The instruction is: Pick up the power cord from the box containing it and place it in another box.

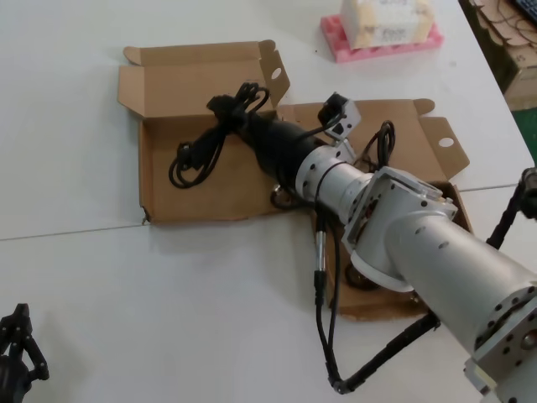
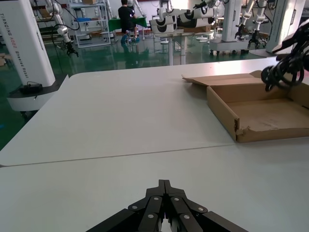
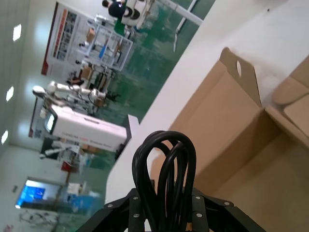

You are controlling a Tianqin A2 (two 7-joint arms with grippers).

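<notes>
A Tianqin A2 robot works a white table from left to right: at the near left edge the left gripper sits parked low over the bare tabletop, its black fingers brought together to a point, well apart from the cartons. Farther in lies the left-hand cardboard mailer box, its lid folded flat behind it and its front rim slightly ragged in the left wrist view. The black power cord, a bundled coil, hangs over this box's interior, one loop drooping toward the floor of the carton, though whether it touches the cardboard cannot be told from here. The right gripper reaches across from the right with its fingers clenched on the cord's looped end, as the right wrist view shows. Under the silver right forearm sits the second cardboard mailer box, largely hidden by the arm, its hole-punched side flap standing clear. At the table's far right rests a pink foam tray carrying a pale packet.
</notes>
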